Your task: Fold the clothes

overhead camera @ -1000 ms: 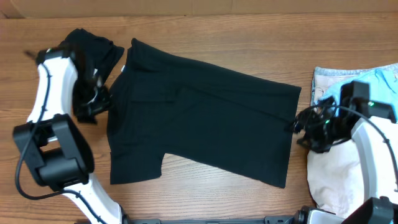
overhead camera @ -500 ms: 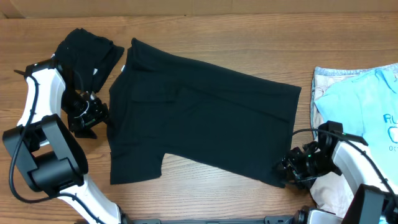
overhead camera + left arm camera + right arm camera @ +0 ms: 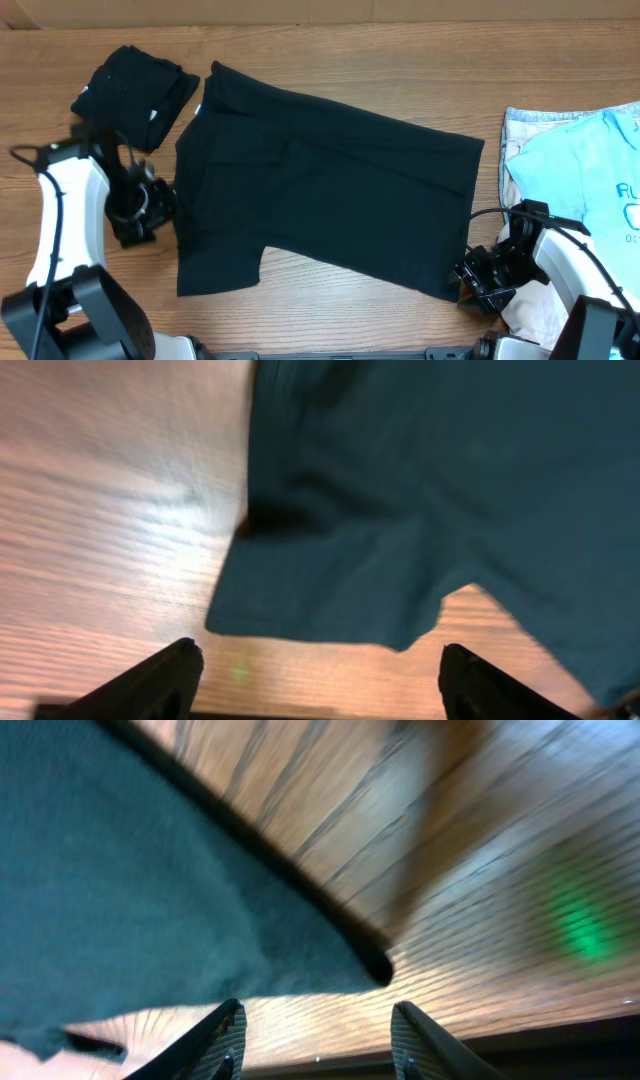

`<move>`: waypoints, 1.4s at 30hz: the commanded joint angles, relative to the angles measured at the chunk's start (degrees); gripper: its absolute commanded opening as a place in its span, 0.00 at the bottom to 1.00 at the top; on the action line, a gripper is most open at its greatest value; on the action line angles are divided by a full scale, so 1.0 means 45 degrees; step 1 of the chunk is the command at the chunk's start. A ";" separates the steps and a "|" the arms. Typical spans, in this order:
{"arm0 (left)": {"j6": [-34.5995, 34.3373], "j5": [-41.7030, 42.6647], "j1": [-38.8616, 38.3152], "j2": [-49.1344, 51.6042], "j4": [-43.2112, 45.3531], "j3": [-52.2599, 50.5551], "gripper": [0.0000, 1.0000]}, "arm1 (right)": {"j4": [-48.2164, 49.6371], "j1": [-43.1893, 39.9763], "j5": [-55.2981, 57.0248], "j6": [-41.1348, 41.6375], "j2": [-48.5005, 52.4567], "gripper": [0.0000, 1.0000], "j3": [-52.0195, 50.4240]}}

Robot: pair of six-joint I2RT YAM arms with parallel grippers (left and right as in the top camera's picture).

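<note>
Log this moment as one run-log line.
phase: pre-grasp | black shirt: partly folded | left gripper: open, at left edge | right gripper: open, at lower-right corner

This is a robotics lab bench rather than a home. A bare wood-grain table (image 3: 400, 70) carries a black shirt (image 3: 330, 190) partly folded as a work piece. 2 white-and-black machines with loose black cables flank the shirt, the left arm (image 3: 70, 210) and the right arm (image 3: 590, 270). A folded black garment (image 3: 130, 85) lies at the shirt's upper left and a light blue T-shirt (image 3: 590, 170) at its right.
</note>
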 commanded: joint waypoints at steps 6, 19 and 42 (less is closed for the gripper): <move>-0.0457 -0.0063 -0.0073 0.0107 0.0971 -0.1588 0.82 | 0.0563 0.0083 0.0646 0.0661 -0.0005 0.36 -0.0398; -0.0457 -0.0719 -0.0073 0.0107 0.0928 -0.1593 0.92 | 0.1166 0.0083 0.0063 0.0869 -0.0015 0.12 -0.1107; -0.0505 -0.1069 -0.0073 0.0107 0.1098 -0.1593 0.94 | 0.1700 0.0083 0.0641 0.0976 -0.0015 0.05 -0.0962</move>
